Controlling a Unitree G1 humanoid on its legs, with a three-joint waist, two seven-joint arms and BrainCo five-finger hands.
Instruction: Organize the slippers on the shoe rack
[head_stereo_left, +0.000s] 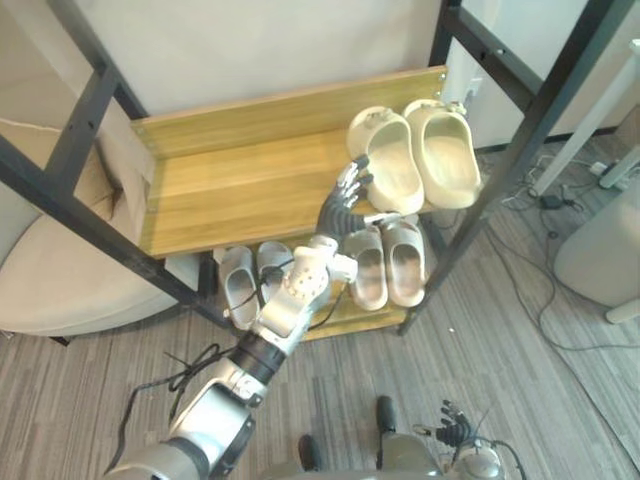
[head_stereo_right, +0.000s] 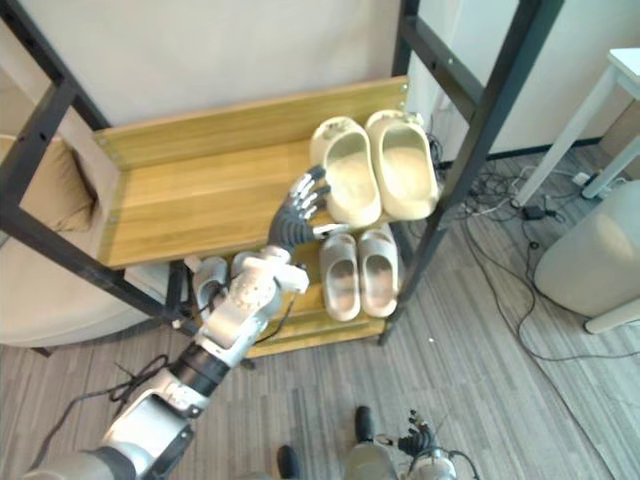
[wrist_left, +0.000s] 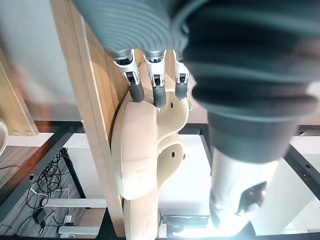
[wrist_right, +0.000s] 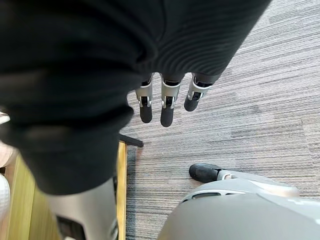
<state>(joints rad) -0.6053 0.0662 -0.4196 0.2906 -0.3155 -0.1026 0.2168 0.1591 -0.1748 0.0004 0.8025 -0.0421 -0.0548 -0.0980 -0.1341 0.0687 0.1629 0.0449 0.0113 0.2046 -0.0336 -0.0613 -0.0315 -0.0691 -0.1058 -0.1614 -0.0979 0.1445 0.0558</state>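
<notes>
- Grey striped carpet floor (head_stereo_left: 520, 350) lies under everything, with loose cables by the wall at the robot's right
- The shoe rack (head_stereo_left: 530, 130) has a black metal frame that carries two wooden shelves, one above the other
- A pale cushioned seat (head_stereo_left: 60, 270) stands just beside the rack on the robot's left
- The upper shelf (head_stereo_left: 240, 190) is bare wood over its left and middle parts
- A pair of cream slippers (head_stereo_left: 445, 155) lies side by side at the right end of the upper shelf, soles down, touching each other, with the near ends reaching the shelf's front edge
- On the lower shelf a beige pair (head_stereo_left: 388, 262) lies below the cream ones, and a white pair (head_stereo_left: 250, 280) lies further left, partly behind the left arm
- The left hand (head_stereo_left: 338, 212) reaches over the upper shelf, fingers (wrist_left: 159, 92) straight and spread a little, their dark tips against the side of the nearer cream slipper, nothing clasped
- The right hand (wrist_right: 166, 102) hangs low over the carpet, well apart from the rack, with fingers relaxed and empty
</notes>
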